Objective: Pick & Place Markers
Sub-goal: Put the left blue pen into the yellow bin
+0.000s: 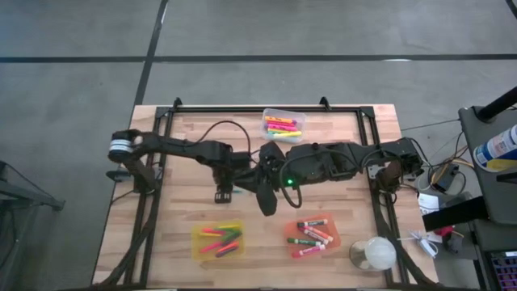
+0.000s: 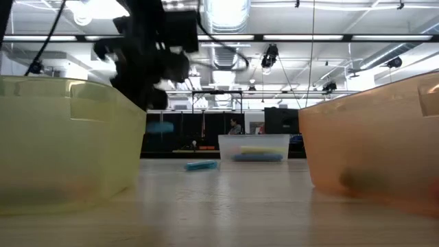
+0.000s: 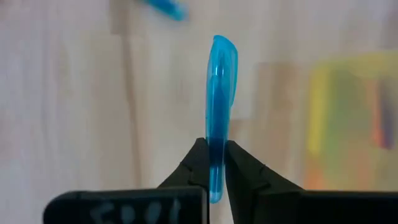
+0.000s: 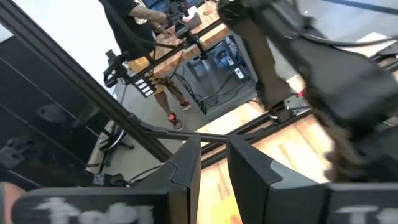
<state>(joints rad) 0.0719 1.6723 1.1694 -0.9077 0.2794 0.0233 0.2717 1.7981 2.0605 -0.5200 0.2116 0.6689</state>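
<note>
My left gripper (image 3: pixel 212 155) hangs over the table's middle (image 1: pixel 226 192), shut on a translucent blue marker (image 3: pixel 221 93). The low view shows that marker faintly under the gripper (image 2: pixel 161 127). A second blue marker (image 2: pixel 201 165) lies flat on the table. Pink, yellow and orange highlighters lie in the clear bin (image 1: pixel 283 125), slim coloured markers in the yellow bin (image 1: pixel 218 240), and white-barrelled ones in the orange bin (image 1: pixel 313 234). My right gripper (image 4: pixel 213 163) waits beside the left near the centre (image 1: pixel 266 204), open and holding nothing. My left gripper pinches the blue marker between its two fingers near one end (image 3: pixel 215 163). The fingers come from above, pointing down, and lie across the marker. It sticks out sideways from the fingertips, about level, lifted clear of the table.
The yellow bin (image 2: pixel 65 140) and orange bin (image 2: pixel 374 140) stand at the near edge, with bare wood between them. The clear bin (image 2: pixel 254 147) sits at the far edge. A round clear object (image 1: pixel 373 255) stands at the near right corner. A person (image 4: pixel 146 37) stands beyond the table.
</note>
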